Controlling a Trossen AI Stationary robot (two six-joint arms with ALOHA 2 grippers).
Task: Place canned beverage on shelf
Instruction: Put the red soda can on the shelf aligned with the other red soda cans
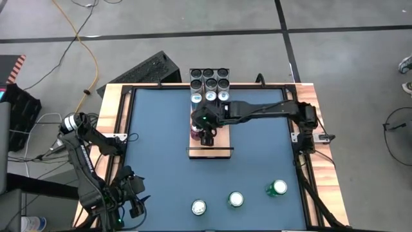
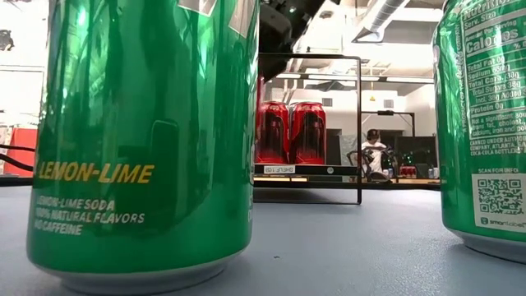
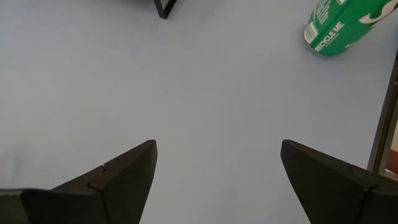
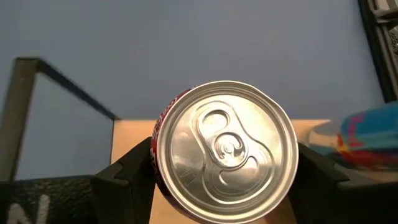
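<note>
Gripping red can upright on shelf, right gripper clamped on it; left gripper spread wide, well apart from shelf.

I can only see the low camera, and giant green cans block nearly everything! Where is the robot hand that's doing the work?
Observer: The right gripper is over the shelf, near the middle of the table.
Operator: Is it holding something?
Observer: Yes. Its fingers clamp a red can from both sides, right above the wood.
Operator: What about the other hand?
Observer: The left gripper waits open over bare table at the near left corner.
</note>
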